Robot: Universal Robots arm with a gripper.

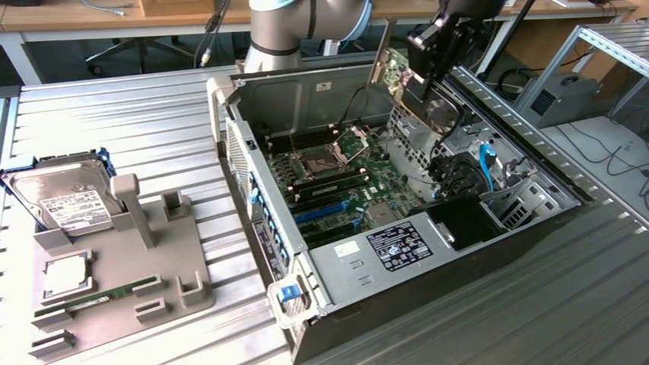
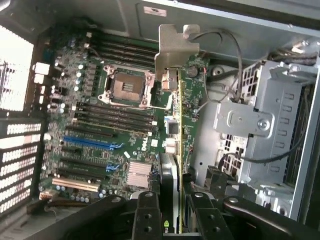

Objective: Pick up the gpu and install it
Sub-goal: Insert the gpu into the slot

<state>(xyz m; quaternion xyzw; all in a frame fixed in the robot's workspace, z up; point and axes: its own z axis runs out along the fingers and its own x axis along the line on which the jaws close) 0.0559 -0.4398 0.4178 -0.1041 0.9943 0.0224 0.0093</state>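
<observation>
Ribbed metal tabletop (image 1: 152, 129) carries an open computer case (image 1: 258, 190) lying on its side, with wooden desks and the arm's grey base (image 1: 279, 34) behind it at twelve o'clock. Seen from the exterior view, the gpu (image 1: 403, 80) hangs upright in the air above the case's far end, at about one o'clock from the CPU socket (image 1: 319, 161), clear of the motherboard (image 1: 350, 186) below it. The gripper (image 1: 434, 72) is clenched on the card; in the wrist view its black fingers (image 2: 145, 215) sit on either side of the gpu (image 2: 175, 150), which shows edge-on with its pale metal bracket (image 2: 172, 47) at the end away from the camera. Beneath the card lie the green motherboard (image 2: 100, 130), its empty socket (image 2: 125, 87), a small finned heatsink (image 2: 137, 175) and the silver drive cage (image 2: 265, 125). In the exterior view a blue cable (image 1: 487, 167) runs down at three o'clock of the board. Well apart from the case, at nine o'clock, a grey holder tray (image 1: 121, 289) carries a hard drive (image 1: 71, 201) standing tilted, a square silver chip (image 1: 66, 275) and a narrow RAM stick (image 1: 96, 300).
</observation>
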